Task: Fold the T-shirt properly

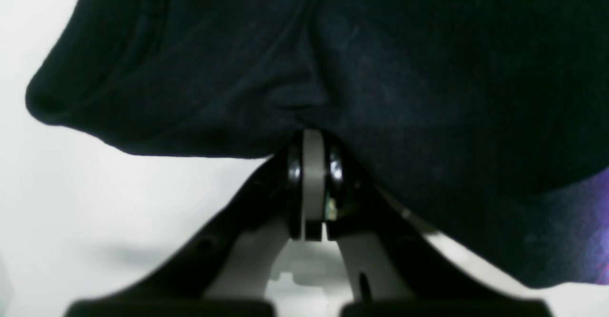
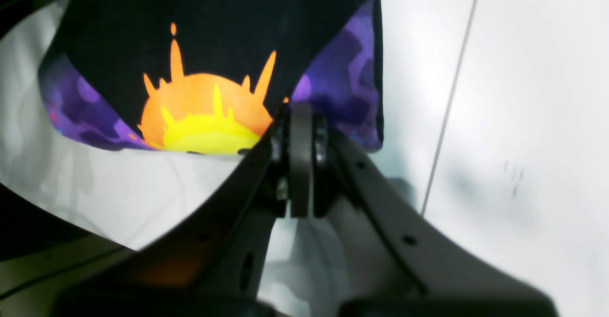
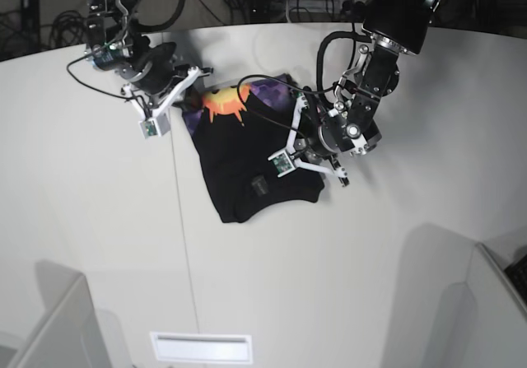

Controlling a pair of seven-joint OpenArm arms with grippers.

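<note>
Left claw (image 1: 311, 138), at the centre of its wrist view, is pinched tight on a black fold of the T-shirt (image 1: 333, 60), the cloth puckering into creases just above the closed tips. Right claw (image 2: 299, 117), mid-frame in its own view, is likewise clamped on the shirt's edge, right beside the orange-yellow sun print (image 2: 204, 117) with purple print on either side of it.

Seen from the base camera, the right claw (image 3: 183, 95) grips the shirt at the upper left of the garment, while the left claw (image 3: 298, 147) holds the right-hand edge. The T-shirt (image 3: 239, 174) is held up over the white counter (image 3: 99, 244) in the upper middle of the frame, plain black side mostly up, the sun showing only at its top end. A seam line in the counter (image 2: 449, 93) runs down the right part of the right wrist view.

The step in hand appears to be carrying a gripped edge across to make a fold. Doing it well likely means moving both arms evenly so the cloth stays taut between them, keeping the edge low over the counter, and laying it square on the lower layer before letting go, lest the creases set in.
</note>
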